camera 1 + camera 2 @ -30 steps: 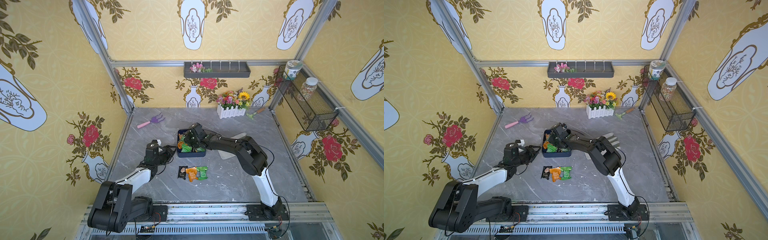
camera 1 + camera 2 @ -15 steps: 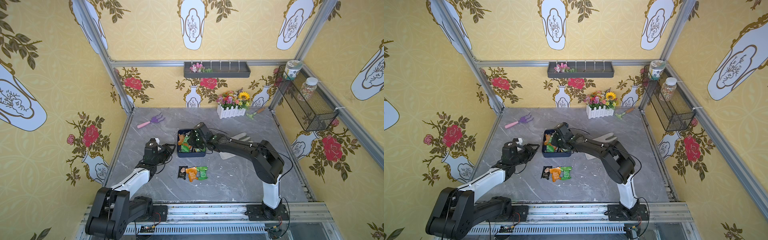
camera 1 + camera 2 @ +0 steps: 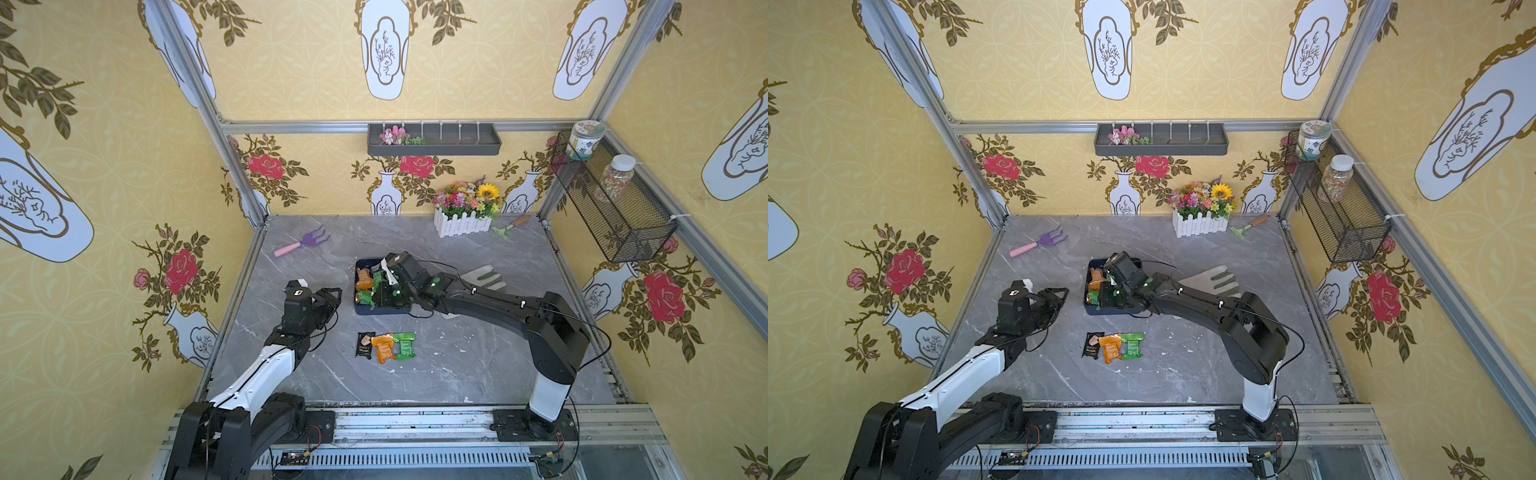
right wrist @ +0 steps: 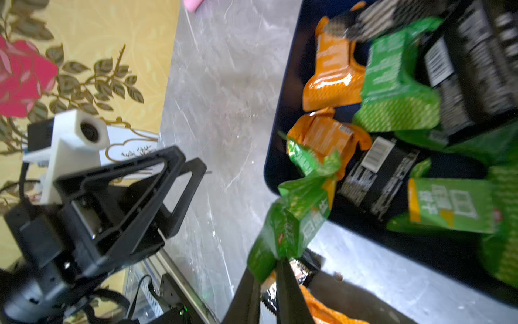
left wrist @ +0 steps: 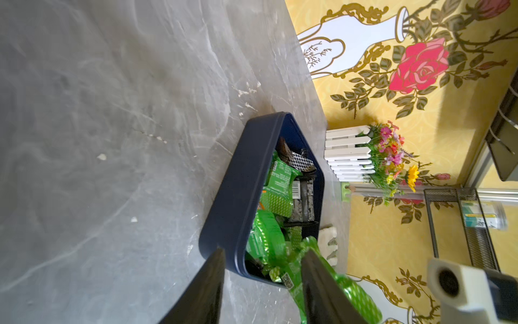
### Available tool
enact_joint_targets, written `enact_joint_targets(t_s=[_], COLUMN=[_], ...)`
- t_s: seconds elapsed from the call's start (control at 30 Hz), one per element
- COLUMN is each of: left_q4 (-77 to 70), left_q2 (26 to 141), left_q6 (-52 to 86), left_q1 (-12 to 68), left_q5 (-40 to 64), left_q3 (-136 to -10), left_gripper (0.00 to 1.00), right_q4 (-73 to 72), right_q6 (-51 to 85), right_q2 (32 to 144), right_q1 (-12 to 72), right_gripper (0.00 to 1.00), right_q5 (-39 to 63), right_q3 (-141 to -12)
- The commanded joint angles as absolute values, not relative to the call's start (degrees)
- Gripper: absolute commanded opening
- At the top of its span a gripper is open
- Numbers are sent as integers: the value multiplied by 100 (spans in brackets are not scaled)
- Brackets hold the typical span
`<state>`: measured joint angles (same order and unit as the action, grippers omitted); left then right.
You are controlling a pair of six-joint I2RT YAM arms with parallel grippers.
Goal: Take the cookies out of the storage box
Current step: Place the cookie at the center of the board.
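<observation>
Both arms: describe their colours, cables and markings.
Left arm and right arm: black jointed bodies, each with one white shell link. Thin black cables loop alongside. White camera blocks sit at the wrists. Fingers are flat, black, tapered.

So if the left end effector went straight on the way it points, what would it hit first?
Probably the near wall of the storage box; the green packet the right end effector holds there might come first, depth unclear.
</observation>
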<state>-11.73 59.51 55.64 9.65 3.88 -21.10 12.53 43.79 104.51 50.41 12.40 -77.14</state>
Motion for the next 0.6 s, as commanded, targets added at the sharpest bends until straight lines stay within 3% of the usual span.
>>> enact_joint_targets(t_s=[0.0, 0.23, 0.57], left_q4=[-987, -603, 258], left_q2=[5854, 5312, 4491], left_q6=[5706, 5884, 6181], left_q1=[949, 945, 930], left_q5=[73, -380, -1189], left_q3=[-1993, -1864, -1846], left_gripper=[49, 49, 48], right_q4=[1265, 1046, 949], right_q6=[4365, 4245, 4219], right_q2=[10526, 10705, 10822], right_q1=[5190, 5592, 5918], right_gripper=[12, 0, 0], right_q5=[1261, 1398, 1862], right_q3=[-7711, -8070, -8182])
